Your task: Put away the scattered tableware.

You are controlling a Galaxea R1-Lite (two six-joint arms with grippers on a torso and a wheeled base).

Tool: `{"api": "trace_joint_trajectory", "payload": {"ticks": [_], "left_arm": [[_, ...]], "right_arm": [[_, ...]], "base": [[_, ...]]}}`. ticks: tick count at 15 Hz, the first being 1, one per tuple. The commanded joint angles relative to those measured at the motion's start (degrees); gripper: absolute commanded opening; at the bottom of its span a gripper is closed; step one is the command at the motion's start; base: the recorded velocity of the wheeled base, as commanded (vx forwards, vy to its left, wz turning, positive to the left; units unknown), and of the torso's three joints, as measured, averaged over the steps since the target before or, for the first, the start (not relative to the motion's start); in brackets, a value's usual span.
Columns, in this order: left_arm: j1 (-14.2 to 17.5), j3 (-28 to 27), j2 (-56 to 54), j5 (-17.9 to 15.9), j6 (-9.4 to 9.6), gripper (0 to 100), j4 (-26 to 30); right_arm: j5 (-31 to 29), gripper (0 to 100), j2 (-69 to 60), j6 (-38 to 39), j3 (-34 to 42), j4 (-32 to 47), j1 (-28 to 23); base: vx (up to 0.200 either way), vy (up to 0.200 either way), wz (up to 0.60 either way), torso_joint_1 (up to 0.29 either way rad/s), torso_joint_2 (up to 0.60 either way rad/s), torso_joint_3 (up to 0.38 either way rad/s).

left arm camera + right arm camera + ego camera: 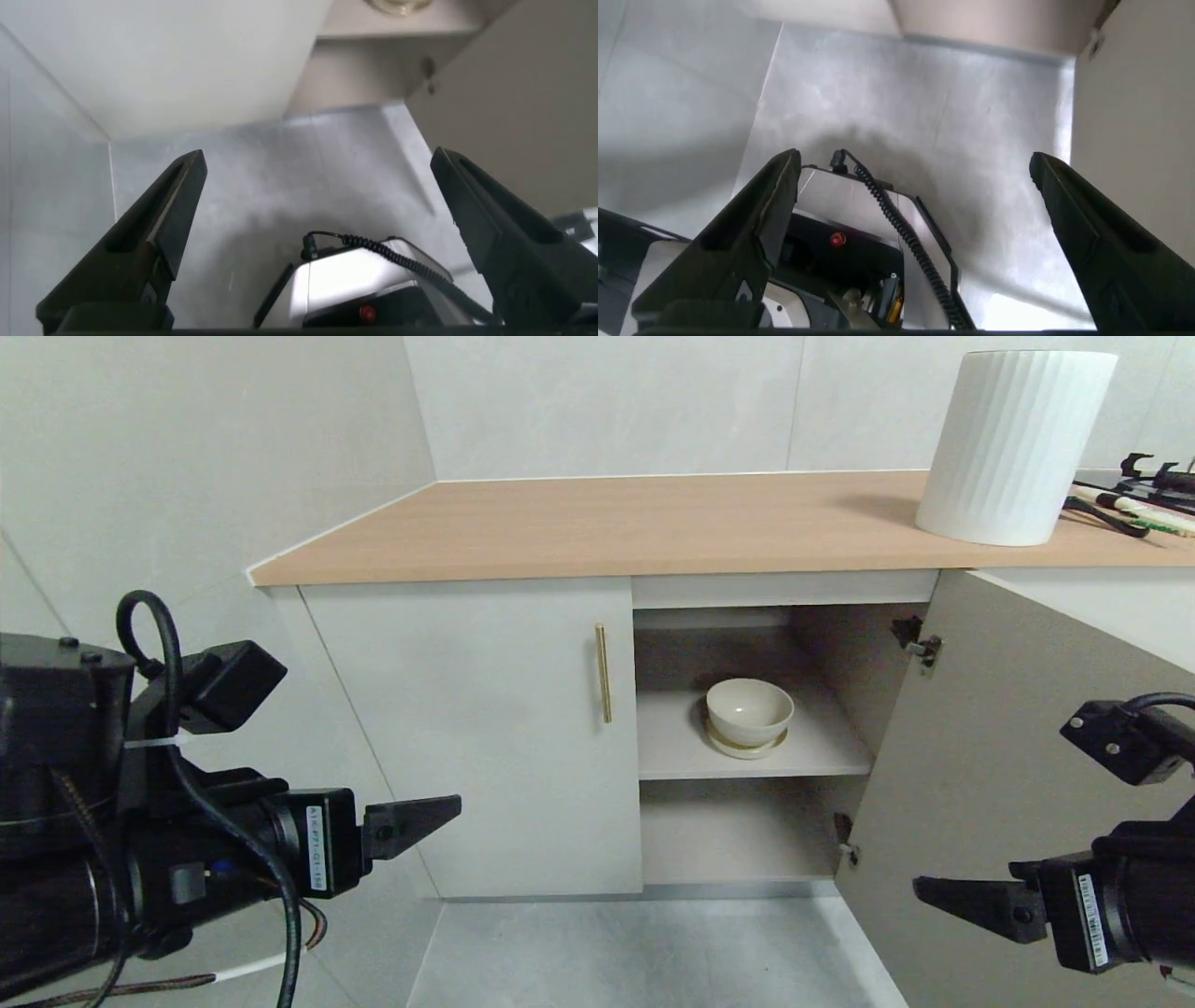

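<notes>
A cream bowl (750, 708) sits on a small plate (747, 744) on the middle shelf (822, 751) of the open cabinet. My left gripper (439, 817) hangs low at the left, in front of the shut cabinet door, open and empty; its fingers (154, 233) spread wide over the grey floor. My right gripper (934, 893) is low at the right beside the swung-open door (990, 747), also open with nothing held; its fingers (747, 224) stand far apart above the floor.
The left cabinet door (476, 728) is shut, with a gold handle (603, 672). A wooden countertop (607, 523) carries a tall white ribbed container (1013, 443) and some utensils (1134, 504) at the far right. A lower shelf space (738, 831) lies beneath the bowl.
</notes>
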Motion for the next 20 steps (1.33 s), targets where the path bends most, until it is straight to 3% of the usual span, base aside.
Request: {"api": "trace_joint_trajectory", "payload": {"ticks": [1, 8, 20], "left_arm": [[0.0, 0.0, 0.3, 0.0, -0.03, 100, 0.0], [-0.2, 0.2, 0.3, -0.1, -0.03, 100, 0.1], [-0.2, 0.2, 0.3, 0.2, 0.58, 100, 0.1]], "right_arm": [[0.0, 100, 0.1, 0.0, 0.0, 0.7, 0.0], [0.0, 100, 0.3, -0.2, 0.0, 1.3, 0.0], [-2.0, 100, 0.0, -0.2, -0.4, 3.8, -0.2]], "base": [[-0.2, 0.0, 0.0, 0.007, 0.0, -0.007], [-0.2, 0.0, 0.0, 0.002, 0.0, -0.001], [0.0, -0.017, 0.0, 0.0, 0.0, 0.0]]}}
